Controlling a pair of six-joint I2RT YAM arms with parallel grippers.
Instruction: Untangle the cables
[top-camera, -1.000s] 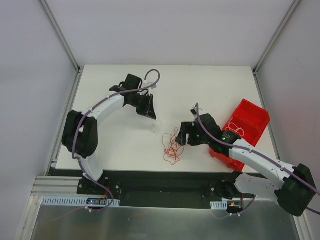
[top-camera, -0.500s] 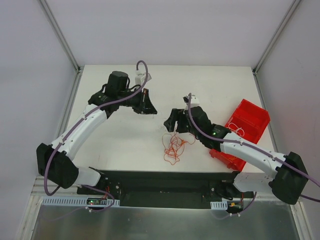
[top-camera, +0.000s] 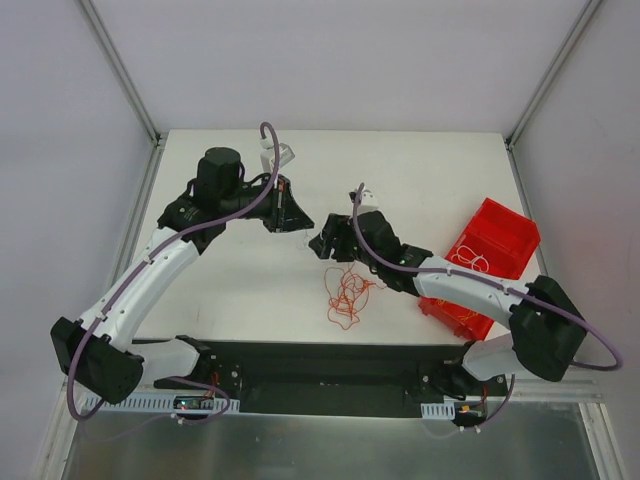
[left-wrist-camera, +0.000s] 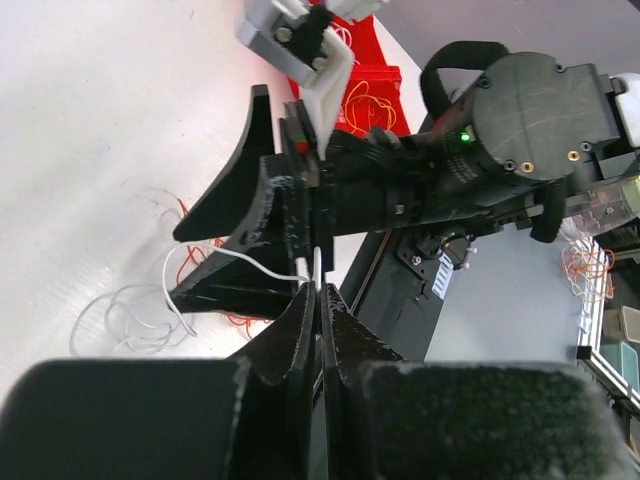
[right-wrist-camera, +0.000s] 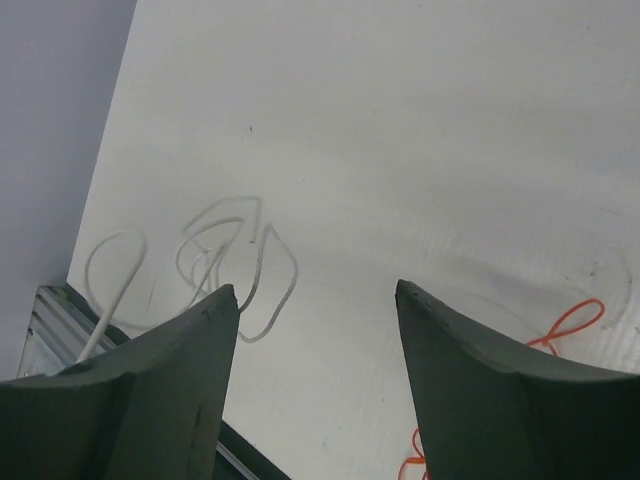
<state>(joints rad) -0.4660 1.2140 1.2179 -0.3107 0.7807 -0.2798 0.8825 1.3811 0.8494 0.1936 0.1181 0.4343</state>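
Observation:
A tangle of red-orange cables lies on the white table near its front edge. My left gripper is just up and left of it. In the left wrist view the left gripper is shut on a thin whitish cable, which runs from the tips down to loose whitish loops on the table. My right gripper is open and close beside the left one, above the tangle. In the right wrist view the right gripper is empty over whitish loops, with an orange strand at right.
A red bin stands at the table's right edge with a few coiled cables inside; it also shows in the left wrist view. The right arm's black wrist fills the space just ahead of my left fingers.
The right gripper has moved left and away from the front edge, close to the left gripper. The left arm has swung its elbow out left; its gripper rose over nearly the same spot.

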